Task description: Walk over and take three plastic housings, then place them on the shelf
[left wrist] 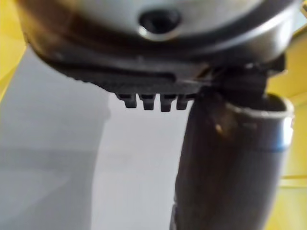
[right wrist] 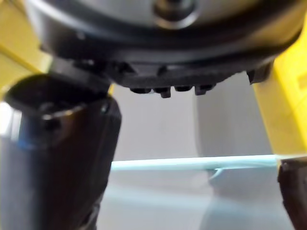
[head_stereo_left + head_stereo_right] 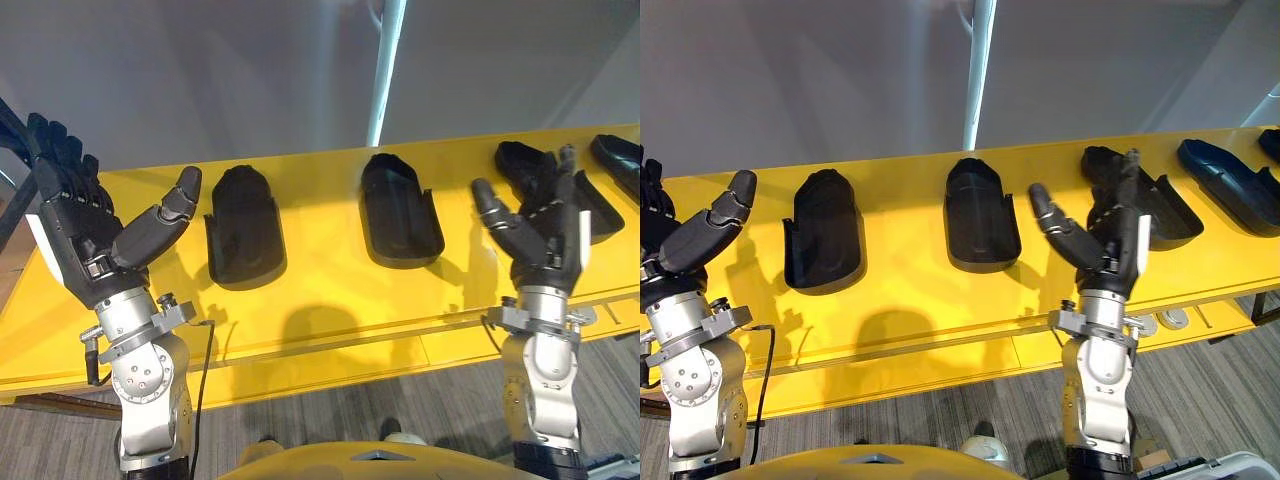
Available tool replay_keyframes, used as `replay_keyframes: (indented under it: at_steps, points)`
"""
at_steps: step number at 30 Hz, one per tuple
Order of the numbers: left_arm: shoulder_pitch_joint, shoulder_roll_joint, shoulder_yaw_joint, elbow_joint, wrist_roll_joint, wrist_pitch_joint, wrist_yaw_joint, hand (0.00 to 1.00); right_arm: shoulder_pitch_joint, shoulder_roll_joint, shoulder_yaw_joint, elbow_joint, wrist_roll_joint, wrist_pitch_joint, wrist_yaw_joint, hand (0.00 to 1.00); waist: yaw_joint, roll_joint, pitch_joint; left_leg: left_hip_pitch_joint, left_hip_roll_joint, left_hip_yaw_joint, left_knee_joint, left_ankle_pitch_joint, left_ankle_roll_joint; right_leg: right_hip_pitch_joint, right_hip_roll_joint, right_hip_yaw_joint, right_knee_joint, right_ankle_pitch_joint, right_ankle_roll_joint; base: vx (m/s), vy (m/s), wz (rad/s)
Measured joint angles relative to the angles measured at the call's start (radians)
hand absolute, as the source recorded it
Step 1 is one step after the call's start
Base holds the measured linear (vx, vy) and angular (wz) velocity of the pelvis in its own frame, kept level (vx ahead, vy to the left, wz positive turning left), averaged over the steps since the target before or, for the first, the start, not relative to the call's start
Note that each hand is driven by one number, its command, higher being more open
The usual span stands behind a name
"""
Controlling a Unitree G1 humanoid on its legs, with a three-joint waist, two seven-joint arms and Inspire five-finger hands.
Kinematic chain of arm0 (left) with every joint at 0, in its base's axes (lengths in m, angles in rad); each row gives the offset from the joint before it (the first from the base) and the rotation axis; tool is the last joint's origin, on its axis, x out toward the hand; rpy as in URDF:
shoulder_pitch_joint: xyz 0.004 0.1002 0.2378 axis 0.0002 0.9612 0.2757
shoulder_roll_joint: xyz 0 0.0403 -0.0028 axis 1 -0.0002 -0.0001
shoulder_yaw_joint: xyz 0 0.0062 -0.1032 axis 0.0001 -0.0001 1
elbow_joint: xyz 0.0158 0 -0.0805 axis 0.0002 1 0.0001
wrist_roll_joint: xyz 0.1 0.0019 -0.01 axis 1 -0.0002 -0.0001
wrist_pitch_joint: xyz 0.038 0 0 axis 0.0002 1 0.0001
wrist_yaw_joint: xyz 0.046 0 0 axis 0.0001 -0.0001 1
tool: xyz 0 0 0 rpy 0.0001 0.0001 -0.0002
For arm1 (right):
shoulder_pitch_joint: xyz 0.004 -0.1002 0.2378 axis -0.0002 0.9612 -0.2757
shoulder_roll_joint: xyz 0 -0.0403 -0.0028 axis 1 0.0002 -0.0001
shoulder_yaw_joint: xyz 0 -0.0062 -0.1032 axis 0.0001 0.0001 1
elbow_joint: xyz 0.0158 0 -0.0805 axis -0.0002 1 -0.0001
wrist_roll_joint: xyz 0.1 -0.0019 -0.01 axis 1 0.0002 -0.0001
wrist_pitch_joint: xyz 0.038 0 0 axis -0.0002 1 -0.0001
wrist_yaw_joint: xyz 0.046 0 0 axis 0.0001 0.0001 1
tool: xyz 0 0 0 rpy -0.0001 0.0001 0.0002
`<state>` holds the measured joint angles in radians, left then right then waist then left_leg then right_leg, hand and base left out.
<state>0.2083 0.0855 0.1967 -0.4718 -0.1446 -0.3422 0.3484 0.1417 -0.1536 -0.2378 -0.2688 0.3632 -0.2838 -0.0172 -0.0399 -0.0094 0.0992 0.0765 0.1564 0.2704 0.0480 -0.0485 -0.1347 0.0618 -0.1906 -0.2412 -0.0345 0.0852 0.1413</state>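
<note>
Several black plastic housings lie in a row on the yellow shelf (image 3: 330,300). One housing (image 3: 243,237) sits left of centre, a second housing (image 3: 399,210) in the middle, a third housing (image 3: 1145,192) to the right, partly behind my right hand, and a further housing (image 3: 1230,185) at the far right. My left hand (image 3: 85,235) is raised over the shelf's left end, fingers straight and thumb spread, holding nothing. My right hand (image 3: 540,235) stands upright in front of the third housing, fingers straight, empty, not touching it.
A grey wall rises behind the shelf, with a pale vertical pole (image 3: 388,70) behind the middle housing. Grey carpet (image 3: 940,410) lies in front of the shelf's near edge. A round metal fitting (image 3: 1175,318) sits on the shelf's lower ledge at right.
</note>
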Motion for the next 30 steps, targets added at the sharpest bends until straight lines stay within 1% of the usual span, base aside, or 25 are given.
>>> replay_keyframes:
  at_steps: [2, 4, 5, 7, 8, 10, 11, 13, 16, 20, 23, 26, 28, 30]
  points:
    - [0.001, 0.000, 0.010, 0.000, -0.006, 0.000, -0.007, 1.00, 0.001, 0.000, 0.003, -0.038, 0.097, 0.000, 0.101, 1.00, -0.003, -0.001, 0.001, 0.001, 0.001, 0.004, 0.001, -0.004, -0.001, 0.000, 0.000, 0.001, 0.000, 0.000, 0.000, 0.01, 0.014, -0.04]
    - [0.004, 0.000, 0.009, 0.000, -0.006, 0.000, -0.017, 1.00, 0.002, 0.000, 0.035, -0.073, 0.161, 0.000, 0.169, 1.00, -0.002, -0.001, 0.001, 0.002, 0.002, 0.007, 0.001, -0.007, 0.000, 0.000, -0.001, 0.002, 0.000, 0.000, 0.000, -0.01, 0.008, -0.04]
    - [0.007, 0.000, 0.009, 0.000, -0.006, 0.000, -0.020, 1.00, 0.002, 0.001, 0.058, -0.084, 0.169, 0.000, 0.183, 1.00, -0.002, -0.001, 0.001, 0.002, 0.002, 0.009, 0.001, -0.008, 0.000, 0.000, -0.001, 0.003, 0.000, 0.000, 0.000, -0.02, 0.007, -0.06]
    - [0.029, -0.002, 0.003, 0.000, -0.006, 0.000, -0.028, 1.00, 0.002, 0.002, 0.173, -0.108, 0.176, 0.000, 0.236, 1.00, -0.002, -0.001, 0.001, 0.004, 0.005, 0.012, 0.001, -0.013, 0.001, 0.000, 0.000, 0.005, 0.000, 0.000, 0.000, -0.03, 0.005, -0.05]
    - [0.034, -0.004, 0.001, 0.000, -0.006, 0.001, -0.029, 1.00, 0.002, 0.002, 0.212, -0.108, 0.175, 0.003, 0.248, 1.00, -0.002, -0.001, 0.001, 0.004, 0.005, 0.013, 0.001, -0.014, 0.002, 0.000, 0.000, 0.005, 0.000, 0.000, 0.001, 0.00, 0.000, 0.00]
    - [0.037, -0.019, -0.012, 0.000, -0.005, 0.001, -0.027, 1.00, 0.002, 0.003, 0.359, -0.106, 0.151, 0.029, 0.277, 1.00, 0.008, 0.001, 0.003, 0.004, 0.006, 0.019, -0.005, -0.016, 0.003, -0.002, 0.002, 0.003, 0.000, 0.000, 0.000, -0.01, -0.004, 0.02]
    - [0.037, -0.020, -0.018, 0.000, -0.005, 0.001, -0.026, 1.00, 0.002, 0.003, 0.395, -0.105, 0.149, 0.039, 0.282, 1.00, 0.008, 0.002, 0.003, 0.004, 0.006, 0.021, -0.009, -0.014, 0.003, -0.002, 0.002, 0.002, 0.000, 0.000, 0.000, -0.02, -0.007, 0.08]
    - [0.038, -0.021, -0.044, 0.000, -0.006, 0.002, -0.034, 1.00, 0.000, 0.004, 0.506, -0.088, 0.093, 0.064, 0.296, 1.00, 0.021, 0.002, 0.004, 0.004, 0.003, 0.024, -0.034, 0.005, 0.004, -0.009, 0.000, -0.005, 0.000, 0.000, 0.000, -0.01, 0.001, 0.12]
    - [0.042, -0.021, -0.068, 0.000, -0.007, 0.023, -0.061, 1.00, -0.001, 0.001, 0.557, -0.074, 0.052, 0.073, 0.288, 1.00, 0.036, -0.002, 0.007, 0.003, -0.007, 0.017, -0.052, 0.027, 0.005, -0.013, -0.002, -0.012, 0.000, 0.000, 0.000, 0.01, 0.009, 0.09]
    - [0.066, -0.018, -0.109, 0.003, -0.005, 0.025, -0.061, 1.00, -0.045, 0.002, 0.592, -0.047, 0.033, 0.072, 0.238, 1.00, 0.033, -0.009, 0.025, -0.021, -0.009, 0.007, -0.050, 0.033, 0.006, -0.031, -0.004, -0.021, 0.002, 0.000, 0.000, 0.00, 0.005, 0.09]
    - [0.066, -0.018, -0.142, 0.004, -0.005, 0.033, -0.034, 1.00, -0.078, 0.001, 0.635, -0.045, -0.007, 0.073, 0.188, 1.00, 0.034, -0.001, 0.050, -0.035, -0.009, 0.001, -0.051, 0.040, 0.005, -0.046, -0.003, -0.024, 0.007, 0.000, 0.000, 0.00, -0.003, 0.06]
    - [0.066, -0.019, -0.152, 0.004, -0.004, 0.040, -0.007, 1.00, -0.092, 0.003, 0.685, -0.034, -0.049, 0.074, 0.100, 1.00, 0.034, 0.011, 0.059, -0.036, -0.008, 0.000, -0.053, 0.040, 0.005, -0.046, -0.002, -0.025, 0.007, -0.001, -0.001, 0.00, 0.000, 0.00]
    - [0.066, -0.019, -0.152, 0.004, -0.004, 0.040, 0.001, 1.00, -0.093, 0.004, 0.690, -0.018, -0.087, 0.074, 0.058, 1.00, 0.034, 0.012, 0.059, -0.036, -0.009, 0.000, -0.053, 0.040, 0.005, -0.046, -0.002, -0.026, 0.007, -0.001, -0.002, 0.00, 0.000, 0.00]
    - [0.067, -0.019, -0.152, 0.004, -0.004, 0.042, 0.009, 1.00, -0.092, 0.004, 0.691, -0.007, -0.088, 0.085, 0.026, 1.00, 0.034, 0.013, 0.059, -0.036, -0.009, -0.002, -0.054, 0.040, 0.005, -0.046, -0.002, -0.027, 0.007, -0.002, -0.003, 0.00, 0.000, 0.00]
